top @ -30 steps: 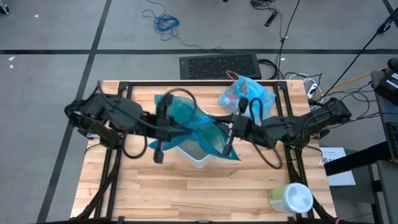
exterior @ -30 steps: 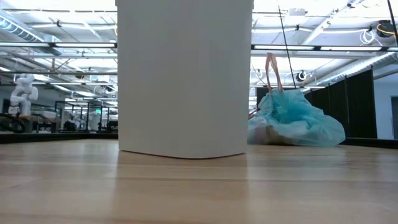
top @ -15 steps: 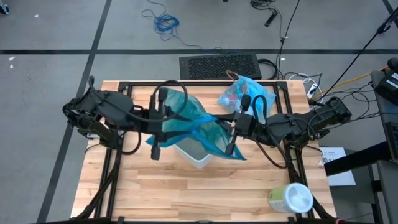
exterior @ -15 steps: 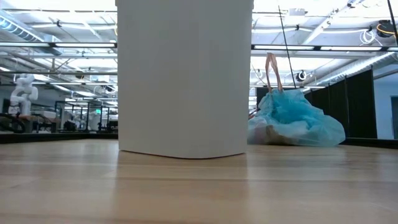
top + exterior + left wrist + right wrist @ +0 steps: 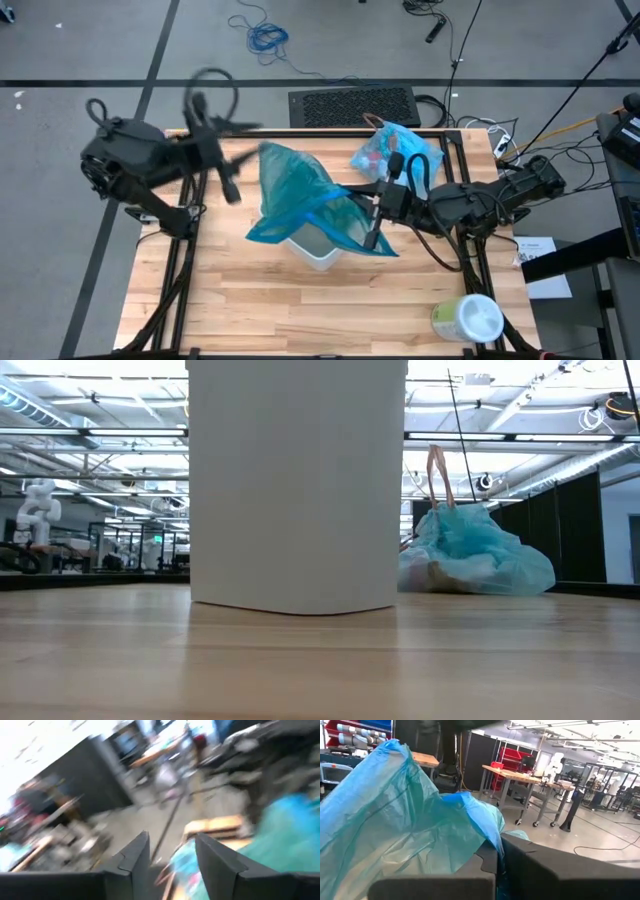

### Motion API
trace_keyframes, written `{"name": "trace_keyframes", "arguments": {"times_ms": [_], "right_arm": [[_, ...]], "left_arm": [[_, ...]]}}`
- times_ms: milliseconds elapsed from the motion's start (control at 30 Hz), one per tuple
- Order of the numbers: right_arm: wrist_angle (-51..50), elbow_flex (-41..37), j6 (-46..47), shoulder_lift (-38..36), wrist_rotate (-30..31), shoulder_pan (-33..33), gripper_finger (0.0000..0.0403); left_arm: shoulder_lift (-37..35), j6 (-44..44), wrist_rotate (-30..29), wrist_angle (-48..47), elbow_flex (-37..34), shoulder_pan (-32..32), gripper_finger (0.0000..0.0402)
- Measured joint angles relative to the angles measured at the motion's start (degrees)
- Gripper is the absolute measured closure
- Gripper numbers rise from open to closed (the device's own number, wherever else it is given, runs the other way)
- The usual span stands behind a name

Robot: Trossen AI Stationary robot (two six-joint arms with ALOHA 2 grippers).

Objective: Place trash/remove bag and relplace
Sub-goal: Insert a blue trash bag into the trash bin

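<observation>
Blue plastic, the fresh bag (image 5: 300,205), is draped over the white bin (image 5: 318,252) at mid-table, one side standing tall above the rim, not yet tucked in. Its right edge is pinched in the closed fingers of the right gripper (image 5: 373,222), just beside the bin; in the right wrist view the film (image 5: 405,825) is seen clamped between the dark fingers. The left gripper (image 5: 226,180) is seen blurred by motion, up by the table's far-left corner, right beside the bag; in its wrist view the fingers (image 5: 137,855) are spread with nothing between them.

The relining step is judged to be in hand: the full bag (image 5: 396,152), knotted with trash showing through it, is set at the far edge, behind the bin. Next, a new hold on the loose left side of the liner is called for, so that the mouth can be stretched over the rim and pushed down.

A wipes tub (image 5: 467,320) is standing near the front right corner, clear of the work. The standing fold of film itself is what could get in the way, since the rim under it is hidden from above.
</observation>
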Motion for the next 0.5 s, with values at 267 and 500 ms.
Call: {"name": "trace_keyframes", "arguments": {"times_ms": [267,500], "right_arm": [[-0.1,0.0,0.0,-1.7,-0.1,2.0,0.0403],[-0.4,0.0,0.3,-1.9,-0.2,2.9,0.0403]], "left_arm": [[-1.2,-13.9,-3.9,-21.1,0.0,9.7,0.0388],[-1.4,-18.0,-3.9,-26.8,-5.8,19.0,0.0399]]}}
